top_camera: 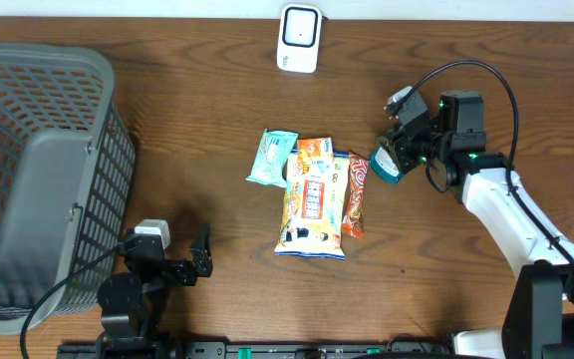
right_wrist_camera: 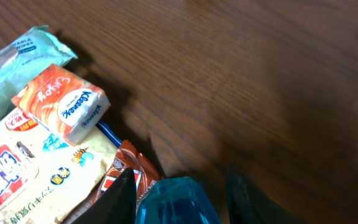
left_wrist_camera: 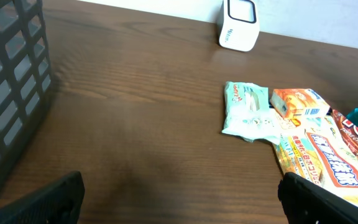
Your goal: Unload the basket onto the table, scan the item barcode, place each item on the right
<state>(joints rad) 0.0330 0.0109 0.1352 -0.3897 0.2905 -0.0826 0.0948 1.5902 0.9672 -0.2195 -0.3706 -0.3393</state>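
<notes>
Overhead, the right gripper pinches a teal pack at the right edge of the snack pile. I think this is to lift it free and carry it to the white boxy scanner far up the table. The pack looks like glossy, soft plastic with a rounded end. The left gripper rests spread wide beside the grid-walled basket, holding nothing.

Glossy plastic wrappers and teal packet sit on matt wooden table.
</notes>
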